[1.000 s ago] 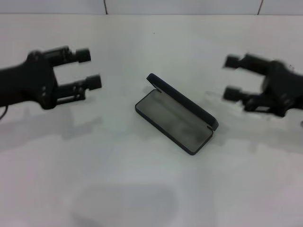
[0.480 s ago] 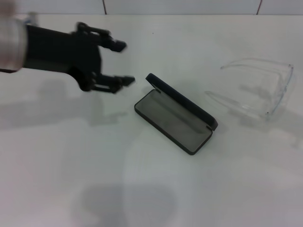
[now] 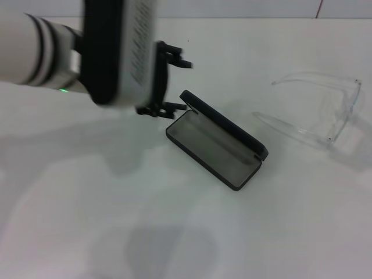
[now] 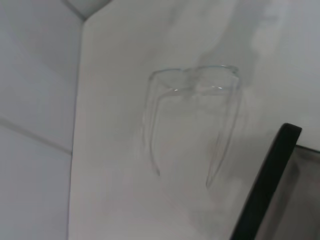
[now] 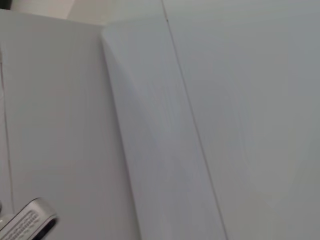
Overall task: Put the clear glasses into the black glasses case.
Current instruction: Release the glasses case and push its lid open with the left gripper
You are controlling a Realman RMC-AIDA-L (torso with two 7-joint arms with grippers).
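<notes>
The black glasses case (image 3: 212, 145) lies open in the middle of the white table, its lid raised along the far side and its grey lining bare. To its right the clear glasses (image 3: 344, 110) rest on the table with arms unfolded, apart from the case. My left gripper (image 3: 179, 84) hangs open and empty just above the case's left end. The left wrist view shows the clear glasses (image 4: 195, 82) and the edge of the case lid (image 4: 265, 185). My right gripper is out of view.
The white table (image 3: 116, 221) stretches around the case, and a tiled wall runs along the far edge. The thick white and black left arm (image 3: 110, 52) covers the table's upper left. The right wrist view holds only pale surfaces and a bit of that arm (image 5: 27, 225).
The right arm has left the view, and the clear glasses lie where its gripper was. The left arm has swung right, from the far left to the case's left end.
</notes>
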